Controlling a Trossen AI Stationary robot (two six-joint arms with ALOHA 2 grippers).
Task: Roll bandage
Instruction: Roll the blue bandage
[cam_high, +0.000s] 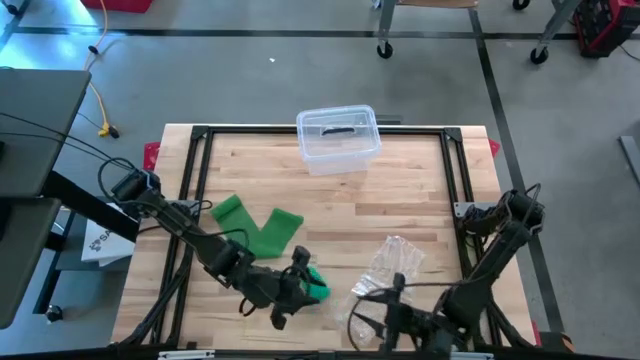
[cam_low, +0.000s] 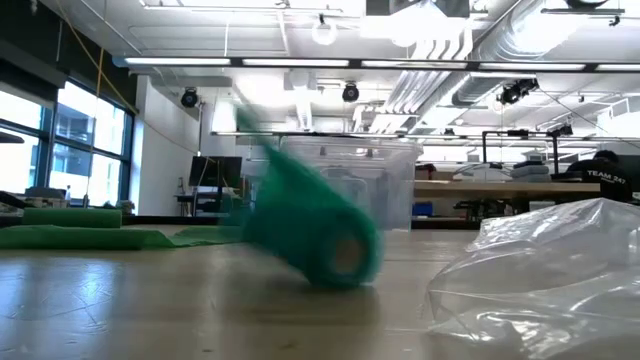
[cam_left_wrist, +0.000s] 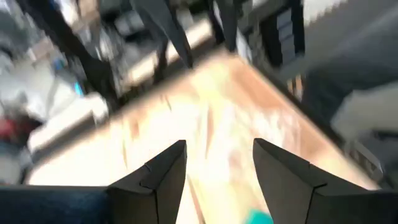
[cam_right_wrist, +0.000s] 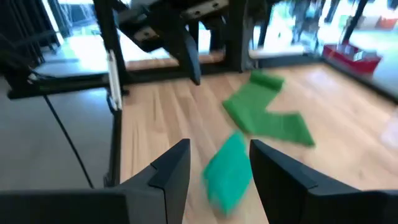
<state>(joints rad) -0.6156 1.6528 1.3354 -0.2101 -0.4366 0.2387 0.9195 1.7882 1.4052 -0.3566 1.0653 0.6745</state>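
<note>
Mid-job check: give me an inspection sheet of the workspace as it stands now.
Surface: wooden table, black-framed.
Job's things: green bandage, partly rolled; roll end at the left, loose tail trailing toward the right.
Clutter: clear lidded container at the back; crumpled plastic bag front right.
End effectors: left end effector open, beside the teal roll; right end effector open, at the front edge, facing the teal roll.
Cables: yellow cable on the floor, left.
Surroundings: chair casters behind the table.

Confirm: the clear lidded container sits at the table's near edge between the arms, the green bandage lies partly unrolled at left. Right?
Not quite. In the high view the clear container sits at the table's far edge, away from the arms. The green bandage does lie partly unrolled at left.
</note>
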